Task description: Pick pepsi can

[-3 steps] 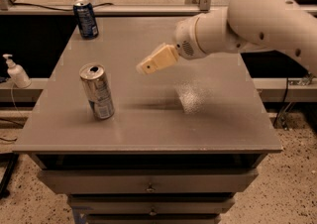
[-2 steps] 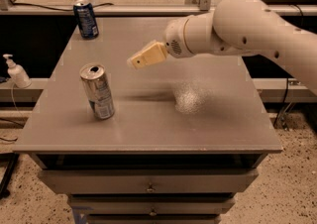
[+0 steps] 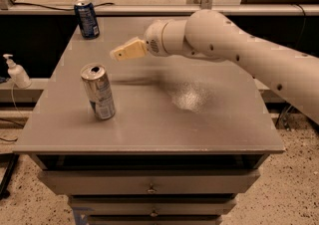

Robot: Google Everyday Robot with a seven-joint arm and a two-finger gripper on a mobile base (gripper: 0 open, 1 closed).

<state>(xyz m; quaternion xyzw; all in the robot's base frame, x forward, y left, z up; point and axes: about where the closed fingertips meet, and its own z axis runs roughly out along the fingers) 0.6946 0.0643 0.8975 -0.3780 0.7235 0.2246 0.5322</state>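
Note:
The pepsi can (image 3: 86,18), dark blue with a silver top, stands upright at the far left corner of the grey table (image 3: 209,129). My gripper (image 3: 115,54) hangs above the table's middle-left, its cream fingers pointing left. It is to the right of and nearer than the pepsi can, well apart from it. It holds nothing that I can see.
A silver can with a pale blue label (image 3: 98,91) stands upright at the front left of the table, below and left of the gripper. A white pump bottle (image 3: 17,72) sits on a ledge off the table's left side. Drawers are under the tabletop.
The arm has swung left across the table, carrying the gripper closer to the left side and the far corner. Both cans have stayed in place.

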